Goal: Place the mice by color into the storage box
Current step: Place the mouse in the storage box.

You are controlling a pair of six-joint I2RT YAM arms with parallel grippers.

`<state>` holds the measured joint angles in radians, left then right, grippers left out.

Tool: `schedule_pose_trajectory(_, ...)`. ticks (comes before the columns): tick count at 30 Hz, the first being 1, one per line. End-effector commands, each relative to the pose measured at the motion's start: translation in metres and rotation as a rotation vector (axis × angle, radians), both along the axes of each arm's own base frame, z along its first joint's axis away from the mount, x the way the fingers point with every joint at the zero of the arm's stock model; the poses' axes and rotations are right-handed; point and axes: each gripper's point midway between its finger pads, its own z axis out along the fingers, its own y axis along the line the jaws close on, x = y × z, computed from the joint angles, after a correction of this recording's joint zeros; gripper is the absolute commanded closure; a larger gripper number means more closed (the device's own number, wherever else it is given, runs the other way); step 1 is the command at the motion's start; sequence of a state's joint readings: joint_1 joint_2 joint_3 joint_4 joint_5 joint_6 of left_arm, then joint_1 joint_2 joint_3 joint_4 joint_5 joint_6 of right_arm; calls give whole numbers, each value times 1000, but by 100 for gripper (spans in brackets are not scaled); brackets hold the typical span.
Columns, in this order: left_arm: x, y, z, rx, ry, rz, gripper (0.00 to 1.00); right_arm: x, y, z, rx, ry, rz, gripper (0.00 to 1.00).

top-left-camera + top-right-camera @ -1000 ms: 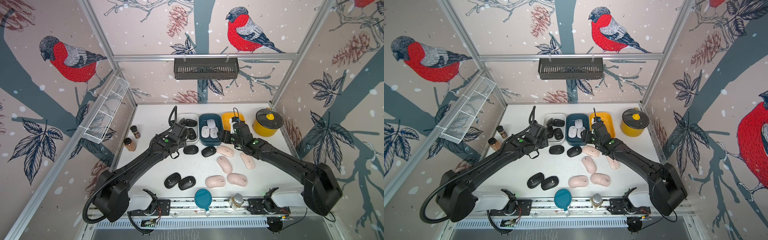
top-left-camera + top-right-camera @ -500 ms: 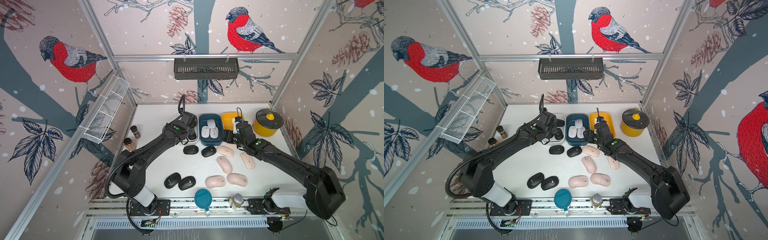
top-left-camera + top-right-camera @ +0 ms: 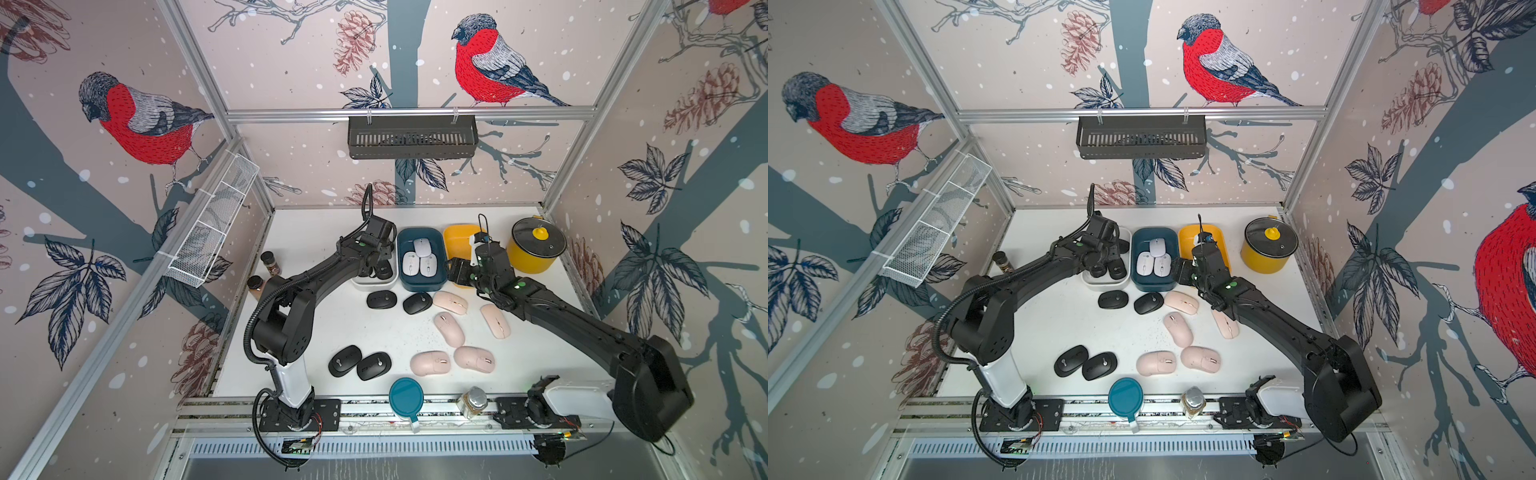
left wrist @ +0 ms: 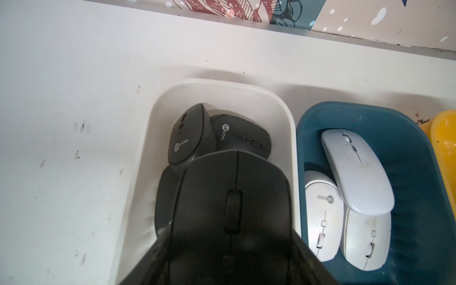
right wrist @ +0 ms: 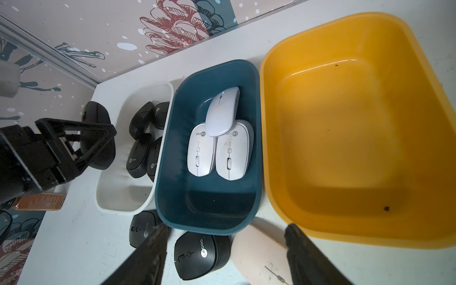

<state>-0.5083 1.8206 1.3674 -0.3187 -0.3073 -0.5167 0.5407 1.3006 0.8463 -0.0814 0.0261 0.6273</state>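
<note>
My left gripper (image 3: 376,258) is shut on a black mouse (image 4: 232,212) and holds it over the white bin (image 4: 283,116), where several black mice (image 4: 190,138) lie. Three white mice (image 3: 419,259) fill the blue bin (image 5: 207,217). The yellow bin (image 5: 345,138) is empty. My right gripper (image 5: 227,246) hangs open and empty in front of the bins, above a black mouse (image 5: 197,256) and a pink mouse (image 5: 261,256) on the table. More black mice (image 3: 359,363) and several pink mice (image 3: 451,330) lie loose on the table in both top views.
A yellow lidded pot (image 3: 536,249) stands right of the yellow bin. Two spice bottles (image 3: 271,262) stand at the left edge. A teal lid (image 3: 406,397) and a small jar (image 3: 471,402) sit on the front rail.
My left arm has swung toward the back and carried the black mouse from in front of the white bin to over it. The right gripper has hardly moved.
</note>
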Motion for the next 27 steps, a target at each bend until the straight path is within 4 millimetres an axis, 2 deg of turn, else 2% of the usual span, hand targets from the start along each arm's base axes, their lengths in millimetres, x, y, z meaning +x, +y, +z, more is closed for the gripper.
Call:
schedule_pose_trajectory(1, 12, -7, -2, -28, -9, -11, 42, 4, -2, -1, -8, 0, -9, 24)
schedule_pose_trajectory(19, 35, -17, -45, -34, 73, -21, 41, 12, -4, -9, -10, 24, -27, 24)
schedule_pose_trajectory(23, 36, -20, -52, -40, 94, -19, 37, 10, -5, -8, -10, 25, -30, 24)
schedule_pose_trajectory(27, 37, -21, -53, -48, 97, -12, 28, 9, -8, -6, -13, 18, -34, 24)
